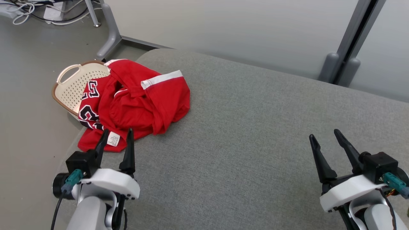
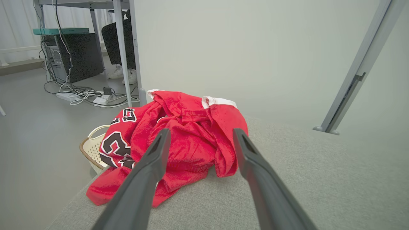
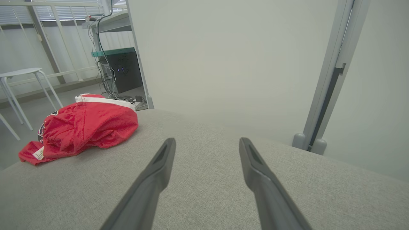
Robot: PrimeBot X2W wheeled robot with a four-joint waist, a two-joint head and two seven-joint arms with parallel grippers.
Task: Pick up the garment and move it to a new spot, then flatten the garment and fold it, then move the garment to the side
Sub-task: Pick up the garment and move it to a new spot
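Red jersey lies crumpled at the far left end of the grey upholstered surface. It has black numbers with white edging and a white trim band on top. Its left part hangs over the surface edge and covers part of the cream perforated basket on the floor. A white care label sits on the near hem.

Left gripper is at lower left, fingers spread apart and empty, tips just at the near hem of the jersey, one on each side of the label. Not touching the jersey. In the left wrist view the jersey sits dead ahead, framed between the two dark fingers, with the basket peeking out to its left.

Right gripper is at lower right, over bare grey fabric, well apart from the jersey, fingers wide apart and holding nothing. In the right wrist view the jersey is far off to the left, label visible at its near corner.

Background: cables on the floor, computer tower under a desk, pale stool, frosted partition panels behind the surface.
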